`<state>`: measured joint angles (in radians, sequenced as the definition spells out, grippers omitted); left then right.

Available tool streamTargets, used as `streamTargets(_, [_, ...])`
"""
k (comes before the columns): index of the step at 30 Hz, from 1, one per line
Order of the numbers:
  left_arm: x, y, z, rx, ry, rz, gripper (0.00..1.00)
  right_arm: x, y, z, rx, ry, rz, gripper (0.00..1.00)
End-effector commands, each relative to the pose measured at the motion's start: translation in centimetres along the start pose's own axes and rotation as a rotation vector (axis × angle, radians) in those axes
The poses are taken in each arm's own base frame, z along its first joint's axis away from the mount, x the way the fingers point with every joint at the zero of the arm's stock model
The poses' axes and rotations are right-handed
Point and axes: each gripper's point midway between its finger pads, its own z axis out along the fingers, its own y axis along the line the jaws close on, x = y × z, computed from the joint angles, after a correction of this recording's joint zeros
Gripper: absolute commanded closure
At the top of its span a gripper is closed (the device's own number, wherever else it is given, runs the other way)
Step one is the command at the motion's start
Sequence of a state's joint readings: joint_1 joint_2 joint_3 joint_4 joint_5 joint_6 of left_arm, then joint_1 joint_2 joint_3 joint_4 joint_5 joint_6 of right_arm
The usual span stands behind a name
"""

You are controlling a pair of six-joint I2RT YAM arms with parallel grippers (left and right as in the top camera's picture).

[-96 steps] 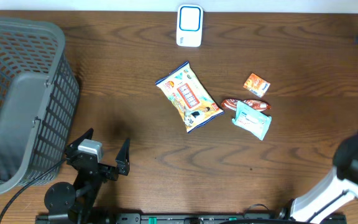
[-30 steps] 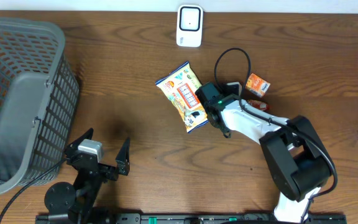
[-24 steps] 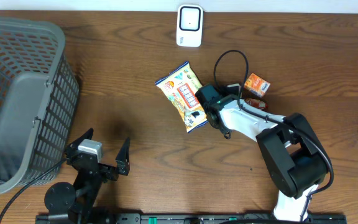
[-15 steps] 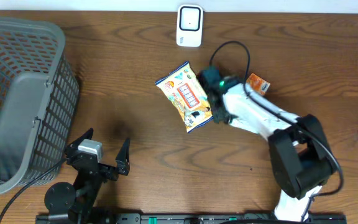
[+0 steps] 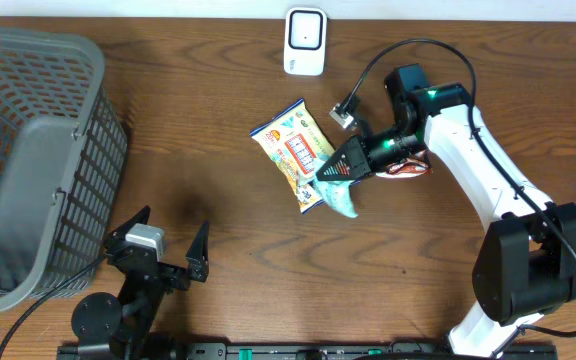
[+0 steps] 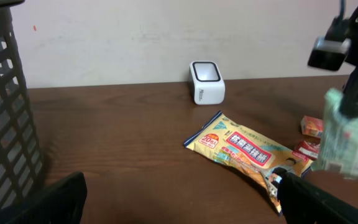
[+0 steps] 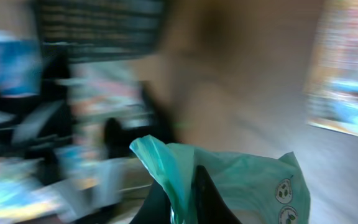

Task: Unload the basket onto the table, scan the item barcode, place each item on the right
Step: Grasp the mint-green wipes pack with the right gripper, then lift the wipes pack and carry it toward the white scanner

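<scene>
Right gripper [image 5: 341, 178] now clamped on teal packet [image 5: 344, 202]; jaws closed within last second. Packet no longer lying flat: lifted, hanging on robot's side of scanner [image 5: 305, 42], over snack bag [image 5: 296, 152] corner. Grasp looks done; carry to scanner and barcode presentation remain. Left gripper [image 5: 171, 228] spread wide, empty, well apart from scanner.

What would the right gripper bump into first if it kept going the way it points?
Probably the left gripper or the table near it, beyond the right gripper and its teal packet, as the yellow snack bag lies below.
</scene>
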<state>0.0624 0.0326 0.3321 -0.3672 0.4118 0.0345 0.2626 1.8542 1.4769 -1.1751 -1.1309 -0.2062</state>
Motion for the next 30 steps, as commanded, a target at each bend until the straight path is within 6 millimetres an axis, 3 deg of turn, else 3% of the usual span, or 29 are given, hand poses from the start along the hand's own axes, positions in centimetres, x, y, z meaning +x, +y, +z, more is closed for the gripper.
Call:
streamTargets(1, [-0.28,-0.04,-0.09,-0.001,-0.007,0.017,0.02,-1.22,6.60,-1.36,-0.394,-0.093,-0.050,0.99])
streamTargets(8, [-0.28,-0.03,-0.09,-0.002,-0.007,0.017,0.02,-1.39,6.98,-1.51,-0.418,-0.102,-0.068,0.99])
streamTargets(12, [-0.28,-0.04,-0.09,-0.001,-0.007,0.017,0.02,-1.36,6.98,-1.51,-0.426,-0.060,0.128,0.99])
streamTargets(17, [-0.28,-0.03,-0.09,-0.002,-0.007,0.017,0.02,-1.39,6.96,-1.56,-0.435,0.022,0.508,0.95])
streamTargets(19, [-0.28,-0.04,-0.09,-0.001,-0.007,0.017,0.02,-1.40,6.95,-1.59,-0.435,0.056,0.666,0.99])
streamTargets(30, [-0.28,-0.04,-0.09,-0.001,-0.007,0.017,0.02,-1.40,6.92,-1.65,-0.433,0.104,0.885,0.99])
